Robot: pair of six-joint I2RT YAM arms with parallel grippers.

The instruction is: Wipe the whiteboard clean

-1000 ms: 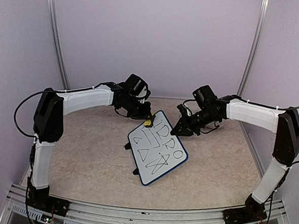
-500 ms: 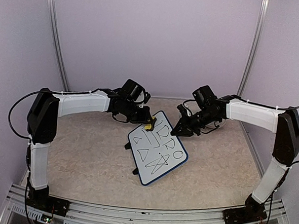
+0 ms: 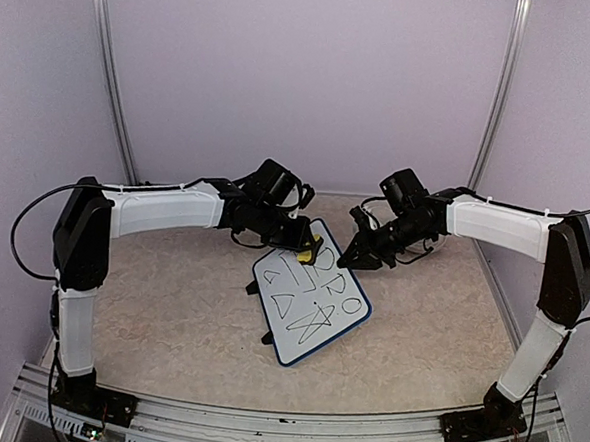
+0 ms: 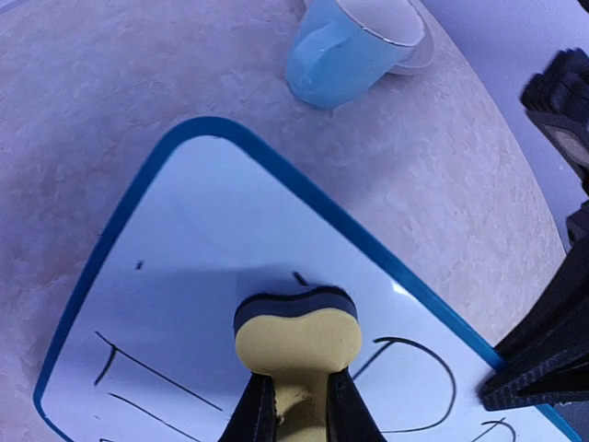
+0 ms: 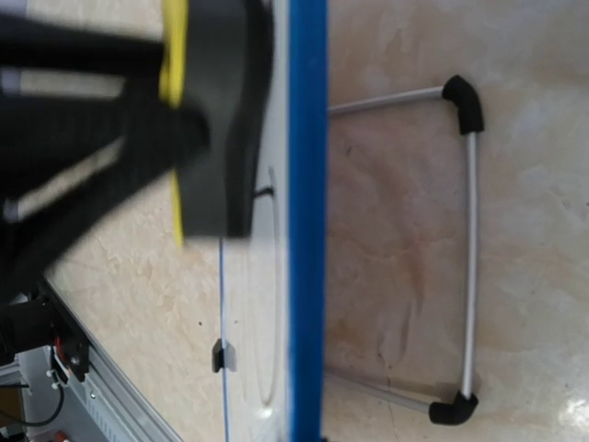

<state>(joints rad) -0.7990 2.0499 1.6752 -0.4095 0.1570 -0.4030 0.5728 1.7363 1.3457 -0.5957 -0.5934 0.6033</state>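
Note:
The whiteboard (image 3: 310, 304), blue-rimmed and tilted on its stand, carries black marker scribbles. My left gripper (image 3: 305, 242) is shut on a yellow sponge eraser (image 3: 313, 251), whose dark felt face presses on the board's upper part. In the left wrist view the eraser (image 4: 296, 333) sits between my fingers (image 4: 255, 412) on the white surface (image 4: 202, 267), next to a curved stroke. My right gripper (image 3: 357, 256) is shut on the board's upper right rim. The right wrist view shows that rim (image 5: 306, 230) edge-on, with the eraser (image 5: 213, 138) beyond it.
A light blue mug (image 4: 354, 44) stands on the beige tabletop just past the board's far corner. Behind the board is its wire stand with black feet (image 5: 463, 99). Purple walls close in the back and both sides.
My left gripper has slid the eraser to the right along the board's top, toward the right gripper. The right arm and the board have not moved.

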